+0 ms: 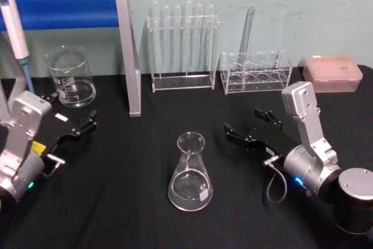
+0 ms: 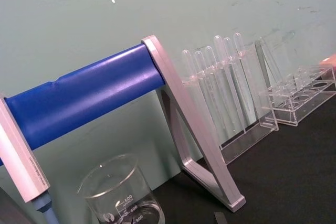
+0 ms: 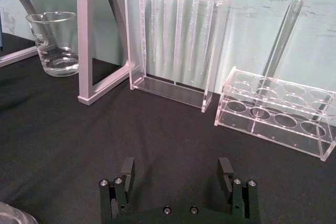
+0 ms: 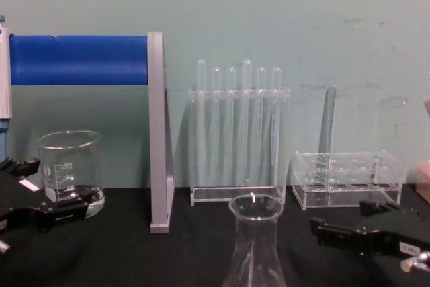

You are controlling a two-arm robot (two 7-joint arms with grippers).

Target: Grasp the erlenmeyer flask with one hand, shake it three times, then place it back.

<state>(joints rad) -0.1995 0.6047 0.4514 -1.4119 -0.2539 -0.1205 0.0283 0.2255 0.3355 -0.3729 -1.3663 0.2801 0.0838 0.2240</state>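
Note:
The erlenmeyer flask [image 1: 190, 173] stands upright on the black table, in the middle near the front; its neck and rim rise in the chest view [image 4: 254, 247], and a bit of its rim [image 3: 13, 219] shows in the right wrist view. My right gripper [image 1: 242, 121] hovers just right of the flask and slightly beyond it, open, holding nothing and clear of the glass. Its two fingers stand wide apart in the right wrist view [image 3: 176, 169] and low at the right in the chest view [image 4: 349, 223]. At the left, in front of the beaker, my left gripper [image 1: 73, 112] [image 4: 44, 189] is open and empty.
A graduated beaker [image 1: 71, 79] stands at the back left beside a blue roller on a grey frame [image 1: 128, 51]. Behind are a tall test-tube rack [image 1: 182, 45], a low clear rack [image 1: 256, 73] with one tube, and a pink tip box [image 1: 331, 73].

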